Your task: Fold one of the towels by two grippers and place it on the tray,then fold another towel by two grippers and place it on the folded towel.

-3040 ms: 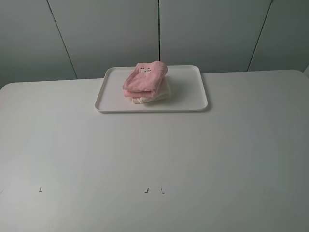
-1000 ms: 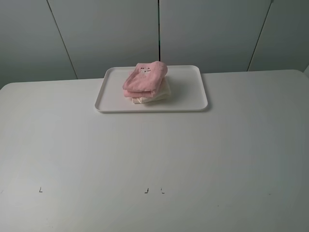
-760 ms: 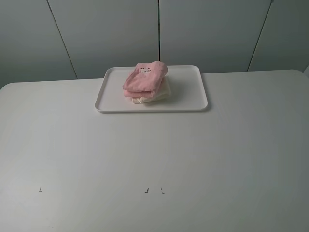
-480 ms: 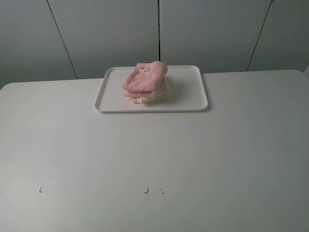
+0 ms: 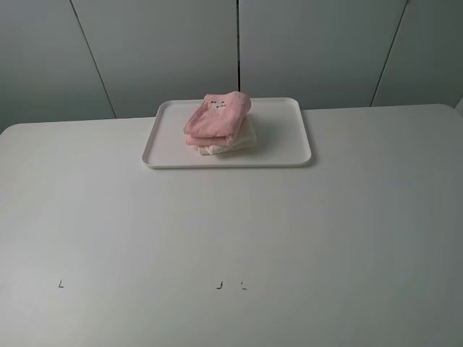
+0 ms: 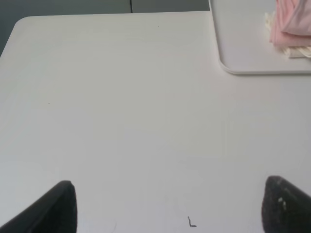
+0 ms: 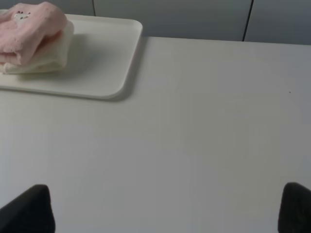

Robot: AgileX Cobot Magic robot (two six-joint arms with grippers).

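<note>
With the pink towel (image 5: 216, 117) stacked on the cream towel (image 5: 230, 143) in the tray (image 5: 289, 144) at upper centre, we judge it best to keep the left gripper (image 6: 165, 206) and right gripper (image 7: 165, 208) spread, empty and clear of it.

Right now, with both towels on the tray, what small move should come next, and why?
Probably none beyond holding both arms back. The pink towel lies folded on the cream towel inside the tray, and both the left gripper and right gripper are open and empty.
</note>
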